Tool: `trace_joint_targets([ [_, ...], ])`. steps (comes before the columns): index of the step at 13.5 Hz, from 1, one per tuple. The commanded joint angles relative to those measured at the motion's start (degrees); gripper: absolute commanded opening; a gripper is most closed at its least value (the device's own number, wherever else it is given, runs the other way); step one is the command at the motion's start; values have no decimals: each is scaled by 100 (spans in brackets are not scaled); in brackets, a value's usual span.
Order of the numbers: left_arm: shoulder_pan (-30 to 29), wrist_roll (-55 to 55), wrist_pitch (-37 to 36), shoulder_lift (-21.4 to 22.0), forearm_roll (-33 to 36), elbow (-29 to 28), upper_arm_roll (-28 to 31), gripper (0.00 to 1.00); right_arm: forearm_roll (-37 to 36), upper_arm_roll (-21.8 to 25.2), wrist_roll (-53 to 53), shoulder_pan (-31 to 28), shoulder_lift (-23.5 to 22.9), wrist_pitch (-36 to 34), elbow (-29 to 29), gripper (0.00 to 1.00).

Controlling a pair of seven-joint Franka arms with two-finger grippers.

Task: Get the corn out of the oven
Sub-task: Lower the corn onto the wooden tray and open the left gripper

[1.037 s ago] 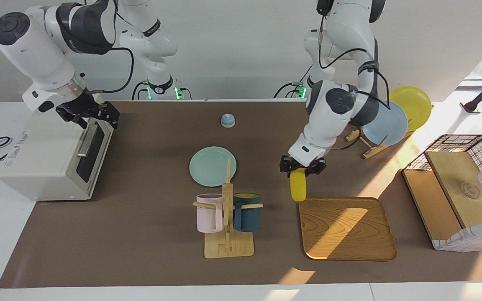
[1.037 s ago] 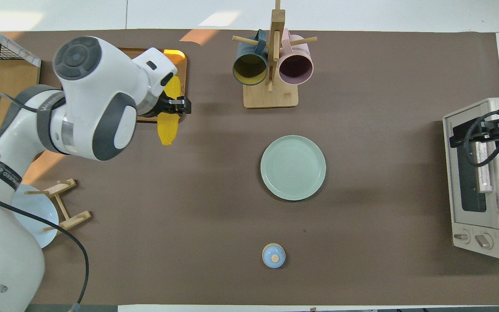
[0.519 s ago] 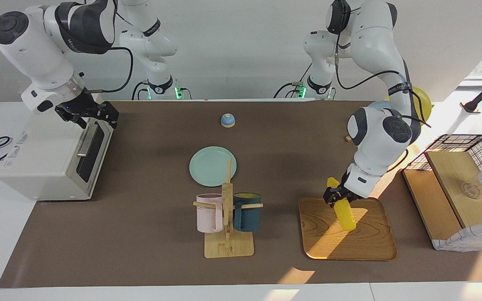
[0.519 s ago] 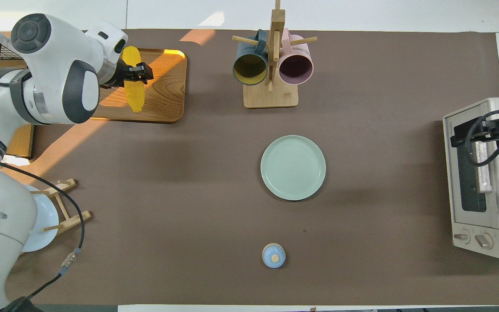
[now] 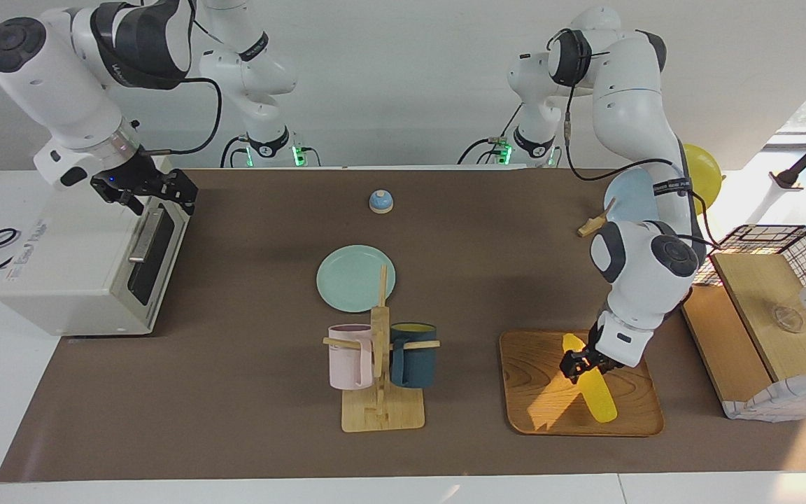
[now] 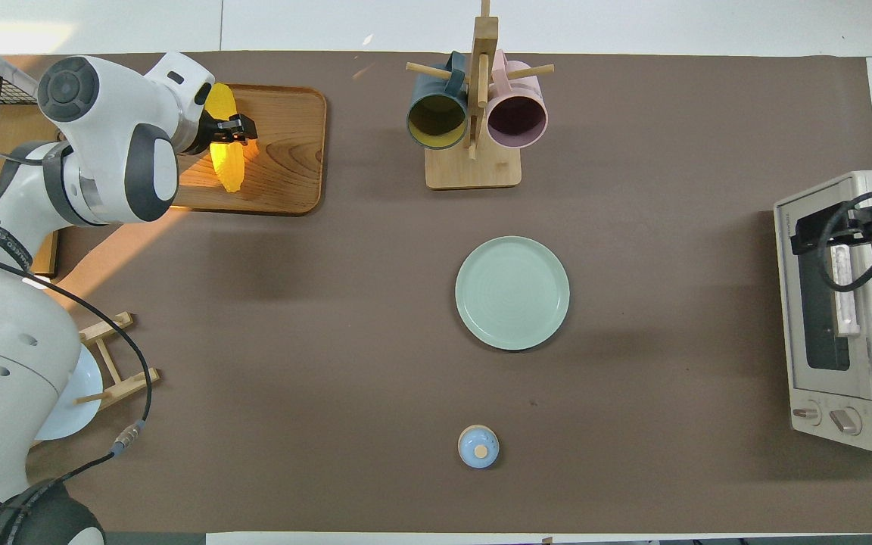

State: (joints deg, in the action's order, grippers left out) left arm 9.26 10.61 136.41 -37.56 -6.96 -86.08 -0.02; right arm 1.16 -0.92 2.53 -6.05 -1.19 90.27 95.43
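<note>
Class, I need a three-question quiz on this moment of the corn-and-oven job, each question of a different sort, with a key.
1. True or false: the corn is inside the oven.
2. Which gripper is at the corn: A) left gripper, B) right gripper?
3. Fill in: the corn is over the wooden ____.

Key:
1. False; it is over the tray, at the left arm's end of the table.
2. A; the right gripper waits at the top of the oven door.
3. tray

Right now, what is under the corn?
The wooden tray is under the corn, which the left gripper holds. The gripper covers the cob's middle; whether corn touches tray cannot be seen.
</note>
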Motion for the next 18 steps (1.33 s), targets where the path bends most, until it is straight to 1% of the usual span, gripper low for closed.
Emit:
trace_joint_targets([
  [1,-56,-235,132,179,-33,-277,-33,0,112,4,-77,-28,57,-133,1,100],
  [2,-56,-278,106,187,-24,-295,-33,23,112,13,-77,-28,92,-133,10,100],
  [3,-21,-314,53,214,-24,-277,-24,99,112,13,-77,-19,101,-133,28,100],
  [5,-56,-314,-122,231,-15,-199,-24,100,112,13,-86,33,118,-168,54,100],
  [7,-65,-314,-359,432,-24,-172,-33,100,112,4,-77,34,136,-212,54,100],
  [8,-65,-270,-474,625,-33,-198,-33,100,112,4,-77,25,136,-221,54,100],
  [11,-144,-244,-1298,1319,-24,-189,19,100,112,4,-68,42,145,-229,63,100],
  [13,-144,-252,-1948,1767,63,-181,107,100,112,13,-59,7,136,-212,63,100],
  [15,-109,-261,-2642,2233,475,-172,99,100,112,13,-77,7,136,-212,63,100],
  [18,-74,-252,-3636,2884,512,-198,99,100,68,13,-77,7,136,-212,63,100],
])
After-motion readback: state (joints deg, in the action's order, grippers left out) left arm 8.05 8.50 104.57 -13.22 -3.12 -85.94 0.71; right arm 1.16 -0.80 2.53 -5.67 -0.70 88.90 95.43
